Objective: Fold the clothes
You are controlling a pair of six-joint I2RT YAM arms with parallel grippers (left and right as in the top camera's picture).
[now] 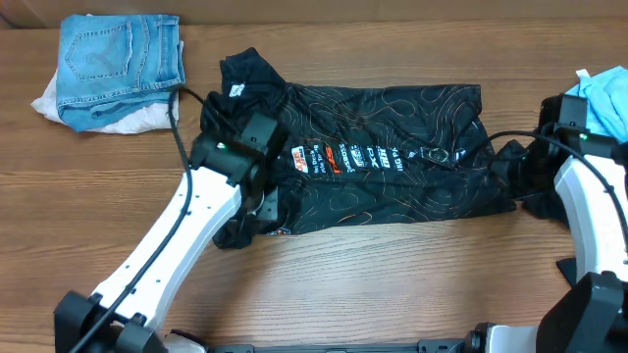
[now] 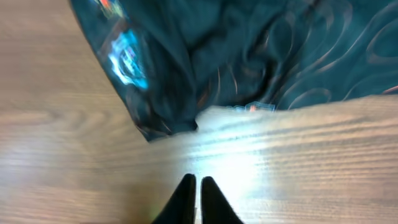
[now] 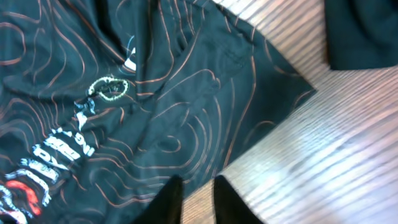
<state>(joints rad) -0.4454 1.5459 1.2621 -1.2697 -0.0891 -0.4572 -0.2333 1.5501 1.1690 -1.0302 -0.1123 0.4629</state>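
We see the black jersey (image 1: pixel 392 167) spread, rumpled, across the middle of the table (image 1: pixel 392 294). Our left claw (image 2: pixel 198 186) hangs pinched together over bare wood; our right claw (image 3: pixel 194 194), slightly parted, hovers empty at the jersey's edge.

A wooden table (image 1: pixel 392 284) fills the view. At its far left, folded blue jeans (image 1: pixel 118 59) lie on a white cloth (image 1: pixel 47 103). A light blue cloth (image 1: pixel 606 98) sits at the far right edge.
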